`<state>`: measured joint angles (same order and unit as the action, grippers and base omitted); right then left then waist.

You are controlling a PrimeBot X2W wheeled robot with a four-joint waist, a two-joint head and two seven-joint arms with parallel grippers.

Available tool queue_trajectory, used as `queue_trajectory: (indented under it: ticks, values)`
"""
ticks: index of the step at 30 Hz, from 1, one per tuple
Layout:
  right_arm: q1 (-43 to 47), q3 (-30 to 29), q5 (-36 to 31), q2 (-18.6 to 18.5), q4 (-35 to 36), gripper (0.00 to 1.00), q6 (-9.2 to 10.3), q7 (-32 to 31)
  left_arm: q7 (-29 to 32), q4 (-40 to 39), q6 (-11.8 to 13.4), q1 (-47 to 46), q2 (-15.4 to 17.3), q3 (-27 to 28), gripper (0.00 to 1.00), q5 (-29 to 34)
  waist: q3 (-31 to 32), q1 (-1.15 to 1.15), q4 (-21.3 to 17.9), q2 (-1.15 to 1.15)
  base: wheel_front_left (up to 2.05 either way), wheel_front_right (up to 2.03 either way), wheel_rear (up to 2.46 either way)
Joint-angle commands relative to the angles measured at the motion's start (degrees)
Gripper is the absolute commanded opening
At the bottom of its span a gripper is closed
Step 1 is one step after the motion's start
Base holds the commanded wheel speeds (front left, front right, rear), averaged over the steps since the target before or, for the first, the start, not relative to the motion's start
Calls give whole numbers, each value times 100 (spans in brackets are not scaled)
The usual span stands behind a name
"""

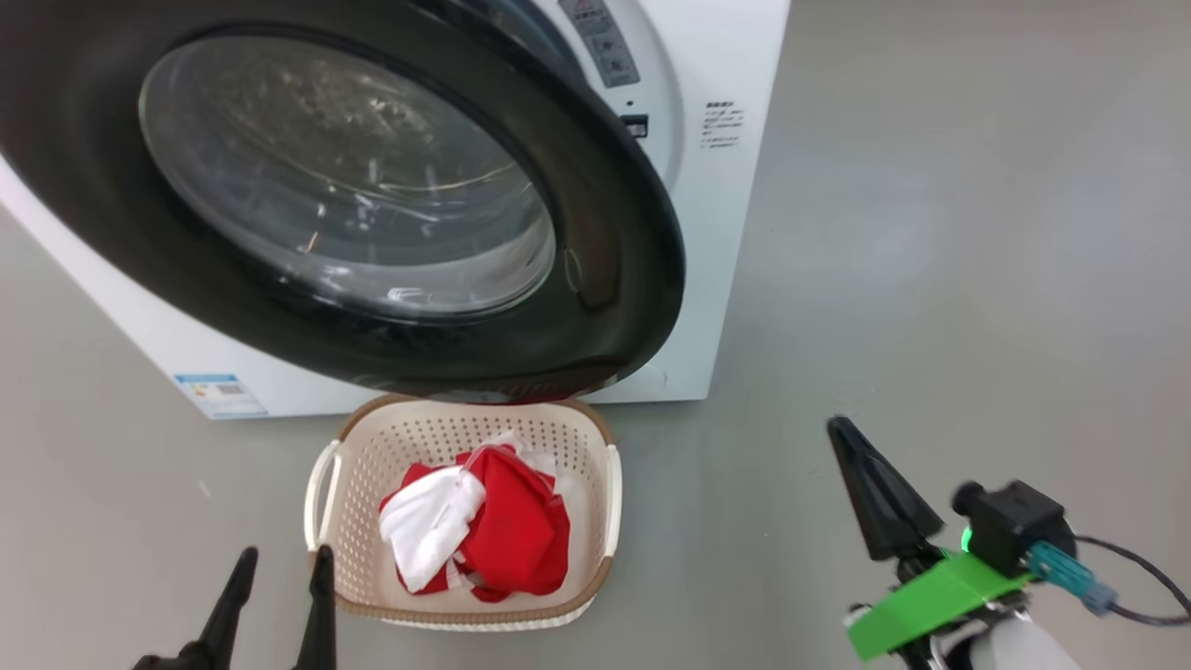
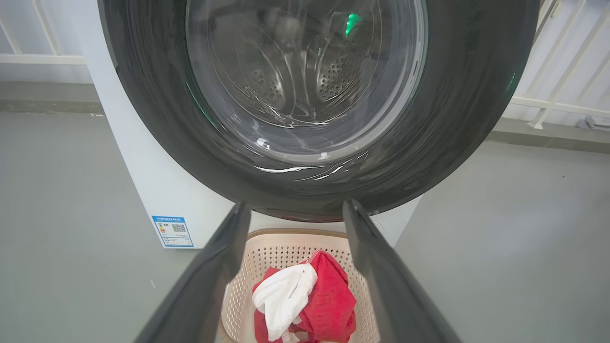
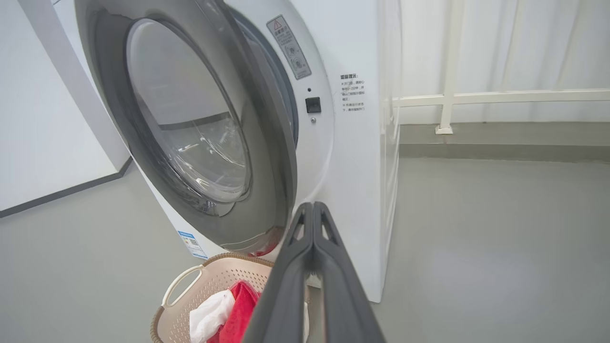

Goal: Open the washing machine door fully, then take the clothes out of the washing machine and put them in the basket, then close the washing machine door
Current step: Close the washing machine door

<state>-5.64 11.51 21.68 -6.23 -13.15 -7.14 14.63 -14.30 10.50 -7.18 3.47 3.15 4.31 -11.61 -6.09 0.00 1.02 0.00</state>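
Observation:
The washing machine door (image 1: 605, 233), black-rimmed with a bulging glass window, stands ajar, swung out from the white washing machine (image 1: 726, 233) over the basket. The cream basket (image 1: 419, 442) sits on the floor below the door, with red and white clothes (image 1: 516, 526) piled inside. My left gripper (image 1: 284, 558) is open with nothing in it, just left of the basket's near corner. In the left wrist view the clothes (image 2: 329, 305) and the basket (image 2: 281, 243) show between its fingers. My right gripper (image 1: 842, 433) is shut and holds nothing, over the floor to the basket's right. The right wrist view shows the door's (image 3: 271, 166) free edge beyond its tips (image 3: 312, 206).
Grey floor (image 1: 930, 279) spreads to the right of the machine. A blue label sticker (image 1: 219, 393) sits low on the machine's front. A white railing (image 3: 476, 97) with a curtain behind it runs along the back, and a white wall (image 3: 47, 143) stands to the left.

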Motion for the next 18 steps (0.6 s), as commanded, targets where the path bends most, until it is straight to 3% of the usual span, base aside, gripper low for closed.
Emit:
queue_trajectory:
  ticks: [1, 18]
  values:
    - [-292, 205, 59, 5, 100, 0, -35, 37, -70, -182, -31, -240, 34, 143, 100, 32, -136, 0, 130, 0, 0, 0, 0]
    - [-1683, 663, 134, 37, -326, 0, -35, 37, -70, -173, -31, -787, -24, -144, 100, -70, -836, 0, 750, 0, 0, 0, 0]
